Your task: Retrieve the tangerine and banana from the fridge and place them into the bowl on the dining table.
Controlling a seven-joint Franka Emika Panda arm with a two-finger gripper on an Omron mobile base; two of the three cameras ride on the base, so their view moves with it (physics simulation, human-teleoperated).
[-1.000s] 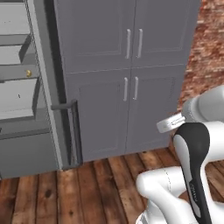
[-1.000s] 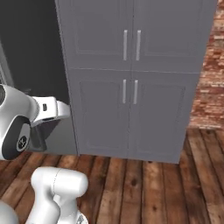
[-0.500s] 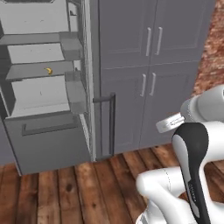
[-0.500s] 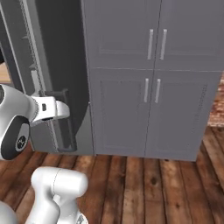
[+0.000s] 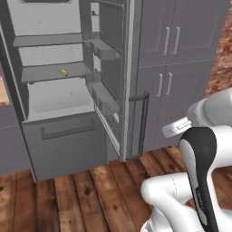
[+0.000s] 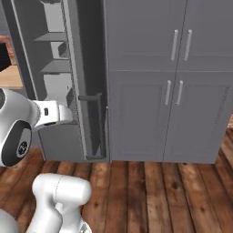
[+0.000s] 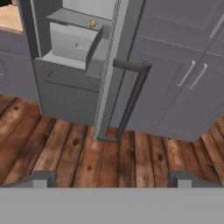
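Fridge (image 5: 59, 90) stood open, door swung out edge-on toward the robot. Banana (image 5: 64, 72) lay on a middle shelf (image 5: 50, 72), small yellow curve; long axis too small to tell. Pincer (image 7: 109, 178) was open, empty, well back from the fridge. In the hand view banana (image 7: 92, 24) sat up and left of the pincer, beyond the door's handle (image 7: 129, 98). Tangerine not made out.
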